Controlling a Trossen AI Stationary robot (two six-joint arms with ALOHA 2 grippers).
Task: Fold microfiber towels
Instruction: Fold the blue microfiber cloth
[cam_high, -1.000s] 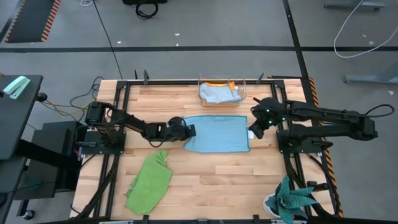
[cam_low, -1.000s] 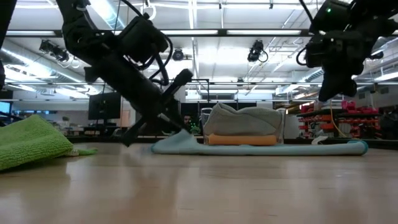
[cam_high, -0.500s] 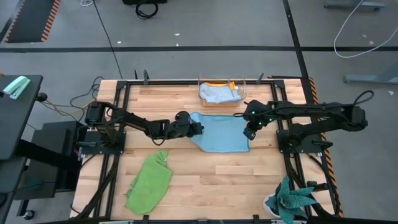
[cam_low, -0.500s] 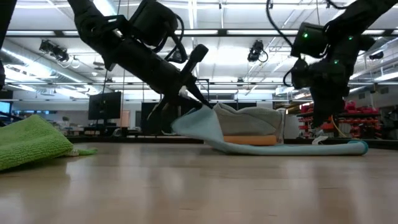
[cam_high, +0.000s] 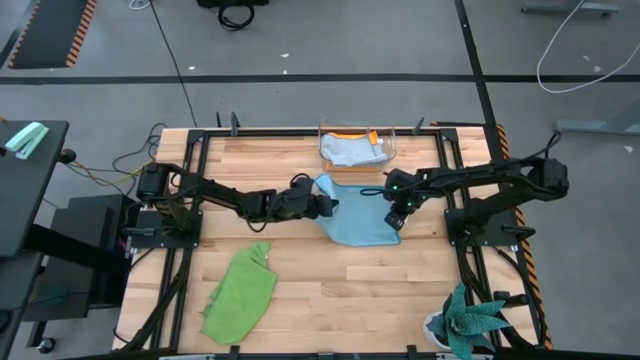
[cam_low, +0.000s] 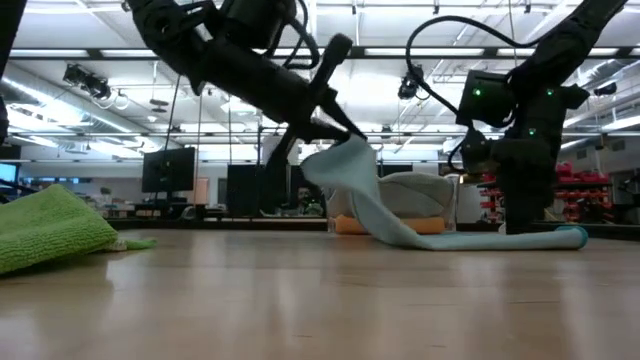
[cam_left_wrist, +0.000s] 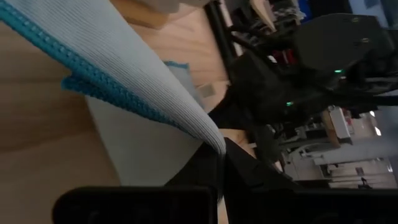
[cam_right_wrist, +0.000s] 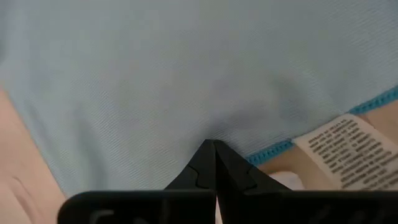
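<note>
Both claws are on the light blue towel (cam_high: 356, 214) on the wooden table (cam_high: 380, 280) (workshop room behind): left gripper (cam_high: 328, 207) lifting, right gripper (cam_high: 394, 218) pinning.

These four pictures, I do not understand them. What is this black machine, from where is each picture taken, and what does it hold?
It is a robot with two dark arms at a wooden table. One picture looks straight down, one looks level across the table, and two come from cameras on the wrists.

The left gripper is shut on an edge of the light blue towel and lifts it. The right gripper is shut, pressed down on the same towel's other side, near its label.

A lime green towel lies crumpled near the front. A clear plastic box at the back holds a grey towel on an orange-yellow one.
</note>
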